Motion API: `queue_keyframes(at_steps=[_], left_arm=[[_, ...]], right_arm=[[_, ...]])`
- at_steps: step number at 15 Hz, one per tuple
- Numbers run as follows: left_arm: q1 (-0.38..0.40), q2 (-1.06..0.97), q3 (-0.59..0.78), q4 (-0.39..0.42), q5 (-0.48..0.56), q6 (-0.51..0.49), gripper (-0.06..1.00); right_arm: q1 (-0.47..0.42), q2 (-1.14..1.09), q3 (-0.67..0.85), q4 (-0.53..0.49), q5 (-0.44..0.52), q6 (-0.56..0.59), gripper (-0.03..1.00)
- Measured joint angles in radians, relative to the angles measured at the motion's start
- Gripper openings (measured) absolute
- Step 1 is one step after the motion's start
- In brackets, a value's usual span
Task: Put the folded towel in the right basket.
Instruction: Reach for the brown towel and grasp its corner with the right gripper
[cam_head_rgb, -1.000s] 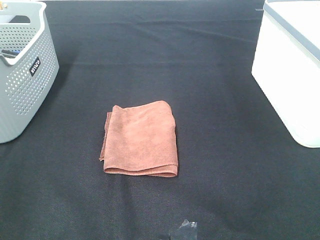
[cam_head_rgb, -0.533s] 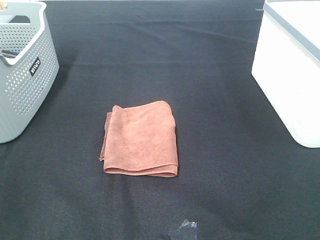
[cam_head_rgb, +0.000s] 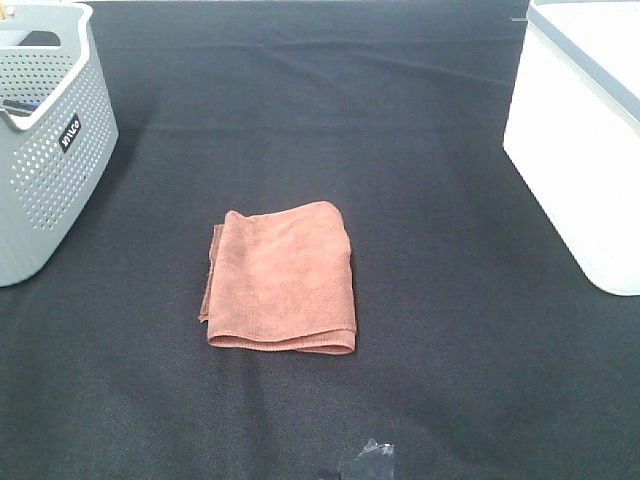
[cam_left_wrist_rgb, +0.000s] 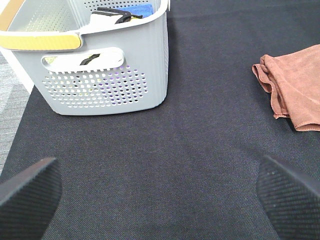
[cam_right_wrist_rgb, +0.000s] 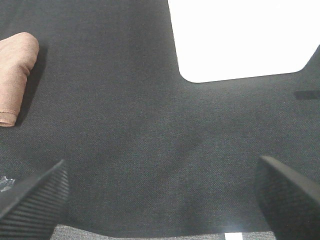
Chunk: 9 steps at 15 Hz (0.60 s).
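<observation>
Folded towel (cam_head_rgb: 280, 280) lies unmoved on the desk (cam_head_rgb: 430, 150); my left pincer (cam_left_wrist_rgb: 157, 196) and right pincer (cam_right_wrist_rgb: 161, 197) hang released, empty; transfer to right basket (cam_head_rgb: 572, 150) unstarted.

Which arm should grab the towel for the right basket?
Probably right: the right gripper is open, with both the towel and the white basket in its wrist view; the left gripper faces the grey basket.
</observation>
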Motion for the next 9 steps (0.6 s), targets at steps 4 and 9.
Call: queue_keyframes(at_steps=[4, 9], left_arm=[[0.0, 0.0, 0.0, 0.0, 0.0, 0.0, 0.99], [0.0, 0.0, 0.0, 0.0, 0.0, 0.0, 0.99]], right_arm=[[0.0, 0.0, 0.0, 0.0, 0.0, 0.0, 0.97], [0.0, 0.0, 0.0, 0.0, 0.0, 0.0, 0.97]])
